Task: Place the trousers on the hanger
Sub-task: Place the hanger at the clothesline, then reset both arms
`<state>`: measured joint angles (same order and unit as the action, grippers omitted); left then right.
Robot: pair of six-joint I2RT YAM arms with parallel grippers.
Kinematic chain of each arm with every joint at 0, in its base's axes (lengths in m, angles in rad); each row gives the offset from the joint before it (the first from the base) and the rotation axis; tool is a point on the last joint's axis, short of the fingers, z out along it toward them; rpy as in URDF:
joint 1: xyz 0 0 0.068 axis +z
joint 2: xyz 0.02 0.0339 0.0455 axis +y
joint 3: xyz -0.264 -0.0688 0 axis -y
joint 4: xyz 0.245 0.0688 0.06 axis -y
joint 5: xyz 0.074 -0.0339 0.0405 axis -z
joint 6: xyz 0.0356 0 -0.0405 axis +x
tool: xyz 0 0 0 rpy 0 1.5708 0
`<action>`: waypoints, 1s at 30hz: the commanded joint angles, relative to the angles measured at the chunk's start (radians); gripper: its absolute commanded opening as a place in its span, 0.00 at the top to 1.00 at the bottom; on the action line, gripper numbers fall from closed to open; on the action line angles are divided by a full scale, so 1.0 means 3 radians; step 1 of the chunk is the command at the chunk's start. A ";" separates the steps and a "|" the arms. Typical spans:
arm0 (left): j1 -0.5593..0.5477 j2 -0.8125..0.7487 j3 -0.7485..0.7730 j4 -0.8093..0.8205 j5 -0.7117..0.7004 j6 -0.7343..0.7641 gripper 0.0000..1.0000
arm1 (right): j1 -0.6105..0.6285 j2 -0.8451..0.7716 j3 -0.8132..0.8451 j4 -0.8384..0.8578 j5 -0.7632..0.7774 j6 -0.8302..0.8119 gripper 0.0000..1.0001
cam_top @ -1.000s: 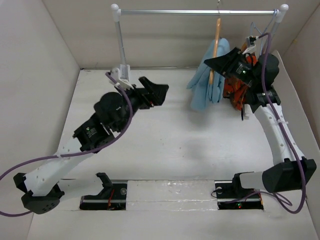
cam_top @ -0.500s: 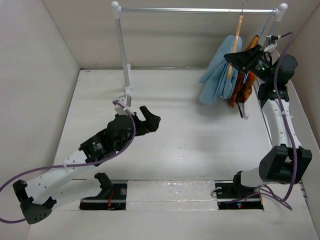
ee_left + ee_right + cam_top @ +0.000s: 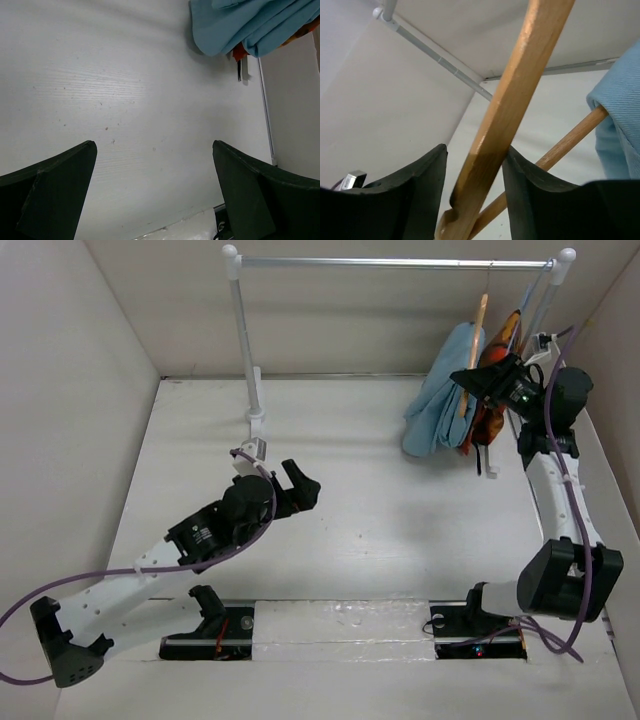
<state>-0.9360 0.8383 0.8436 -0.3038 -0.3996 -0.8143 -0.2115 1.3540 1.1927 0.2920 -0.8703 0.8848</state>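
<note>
The tan wooden hanger hangs by its metal hook from the right end of the rail. The light-blue trousers drape over its lower bar and reach down to the table. My right gripper sits round the hanger's sloped arm. One finger touches the wood and the other stands off with a visible gap. The trousers show at the right edge of the right wrist view. My left gripper is open and empty over the table's middle, far from the trousers.
An orange-red patterned garment hangs just right of the trousers, against my right arm. The rail's left post stands at the back left. Box walls close in the table on the left, back and right.
My right gripper has carried the hanger with the trousers right along the rail, then dropped slightly. My left arm has pulled back towards the front left.
</note>
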 commanded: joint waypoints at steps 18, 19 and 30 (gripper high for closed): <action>-0.0004 -0.0098 0.0973 -0.0536 -0.0647 0.0208 0.01 | 0.0974 -0.1960 -0.0380 -0.1969 0.0819 -0.2493 0.00; -0.0004 -0.0100 0.0865 -0.0567 -0.0647 0.0209 0.01 | 0.1052 -0.1962 -0.0386 -0.1970 0.0820 -0.2494 0.00; -0.0004 -0.0948 -0.0393 -0.0762 -0.0151 -0.0517 0.01 | 0.1390 -0.3010 -0.1894 -0.2891 0.1469 -0.2587 0.00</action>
<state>-0.9356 0.5938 0.7559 -0.5449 -0.4847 -0.9020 0.1936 0.4999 0.6132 -0.5682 -0.4927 0.1131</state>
